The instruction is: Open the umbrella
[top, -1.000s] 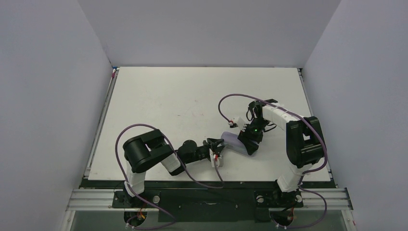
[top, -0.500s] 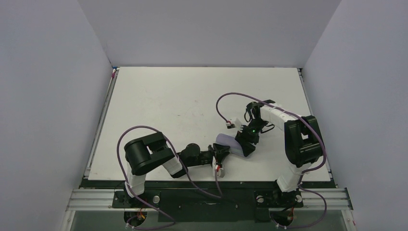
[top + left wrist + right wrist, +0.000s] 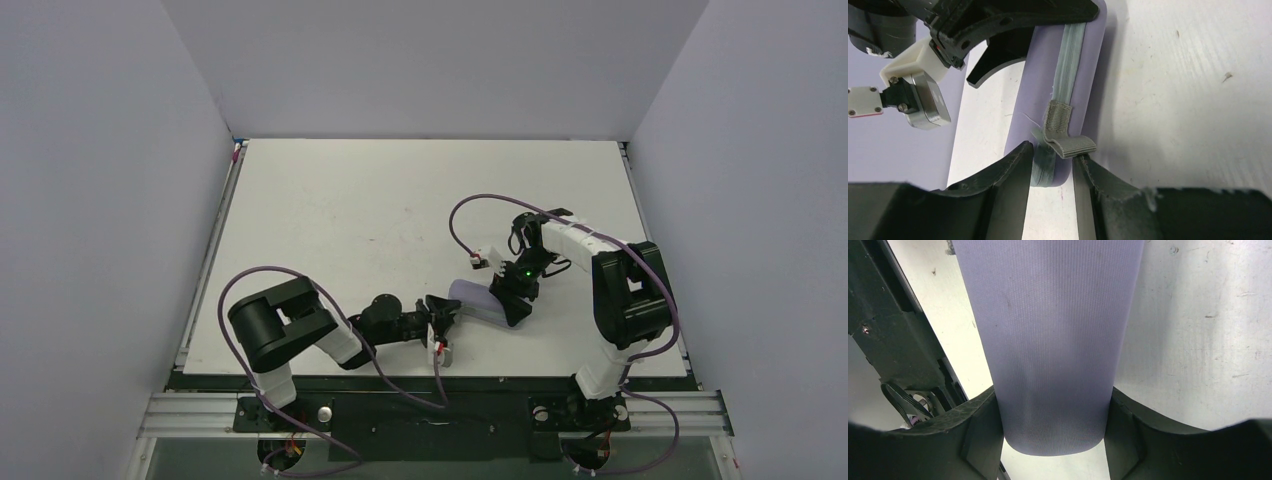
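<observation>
We see no umbrella as such. What lies on the table is a closed lavender case, and we judge the umbrella is packed inside it. The right gripper is at one end of the case, its two fingers pressed flat against either side of the shell, so it grips the case. The left gripper is at the opposite end, its jaws nearly together astride the zip that runs along the case's edge. A grey fabric tab hangs from the zip just beyond those fingertips and rests against one of them. Whether the jaws pinch the zip or only touch the shell we cannot tell.

We take the step in hand to be unzipping. The shell looks stiff, light and finely textured, so it should hold well from the sides, but it could pivot on the table if the zip is pulled without the right gripper bracing it. The tab is soft and floppy; it is the place to hold, pinched flat near its stitched root and drawn along the zip line. Once out, the umbrella should be light with limp fabric, and its handle and shaft would be the firm places to take.
</observation>
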`<state>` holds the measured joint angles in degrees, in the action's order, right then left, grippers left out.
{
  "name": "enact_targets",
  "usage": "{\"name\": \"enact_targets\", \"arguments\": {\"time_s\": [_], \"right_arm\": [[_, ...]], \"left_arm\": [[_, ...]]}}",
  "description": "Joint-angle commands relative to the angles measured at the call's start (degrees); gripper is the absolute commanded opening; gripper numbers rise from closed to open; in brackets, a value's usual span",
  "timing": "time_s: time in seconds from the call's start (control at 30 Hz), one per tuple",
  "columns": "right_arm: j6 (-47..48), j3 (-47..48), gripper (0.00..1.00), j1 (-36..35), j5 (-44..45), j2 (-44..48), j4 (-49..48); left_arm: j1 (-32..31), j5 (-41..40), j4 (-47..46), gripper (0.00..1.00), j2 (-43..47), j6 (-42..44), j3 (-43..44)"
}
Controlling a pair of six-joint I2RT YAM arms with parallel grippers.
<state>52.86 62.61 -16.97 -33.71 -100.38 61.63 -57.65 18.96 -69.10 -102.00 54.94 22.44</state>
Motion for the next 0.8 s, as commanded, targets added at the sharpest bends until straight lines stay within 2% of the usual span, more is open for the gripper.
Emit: {"name": "enact_targets", "arguments": {"time_s": [0.0, 0.53, 0.77], "right_arm": [[2.2, -1.1, 0.0, -0.6, -0.9, 0.8, -0.9], [2.7, -0.7, 0.0, -1.2, -0.6, 0.7, -0.8], [2.9, -0.8, 0.0, -1.1, -0.3, 1.1, -0.7]], "left_arm": [[0.9, 3.0, 2.1, 0.34, 1.5, 2.8, 0.6], [1.6, 5.6, 3.7, 0.34, -1.7, 8.6, 6.7], [2.7, 5.4, 6.1, 0.21, -0.6, 8.7, 5.8]]}}
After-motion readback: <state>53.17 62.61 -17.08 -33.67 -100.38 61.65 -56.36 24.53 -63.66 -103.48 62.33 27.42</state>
